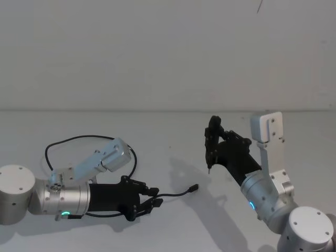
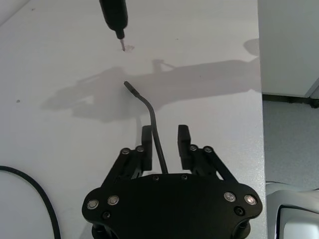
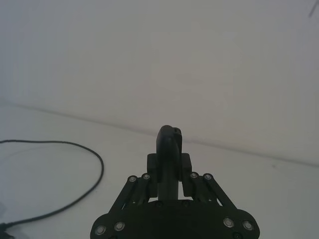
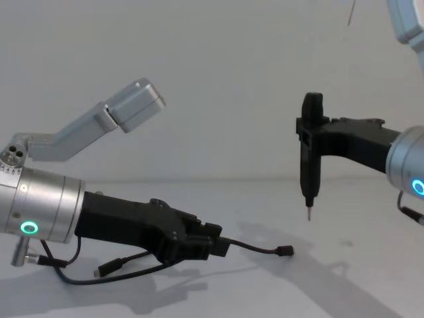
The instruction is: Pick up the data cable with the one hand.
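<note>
The left claw [image 1: 152, 202] lies low over the white bench [image 1: 157, 131], reaching toward the robot's right, with a green ring [image 4: 28, 228] glowing on its silver wrist. In the left wrist view its 2 fingers [image 2: 183, 137] stand apart, and the thin black cable [image 2: 152, 117] runs out between them, closer to 1 finger than the other. The pictures do not show whether it touches that finger.

From the claw, a short stretch of cable runs forward to a small plug [image 1: 194, 187] near the bench surface. The rest curves in a wide loop [image 1: 131, 157] on the bench behind the left arm, and a second plug [image 4: 103, 271] lies under the arm.

The right claw [image 1: 214, 140] hangs above the bench, well apart from the cable. It is closed on a slim black tool [image 4: 309, 179], held upright with its thin metal pin pointing down.
</note>
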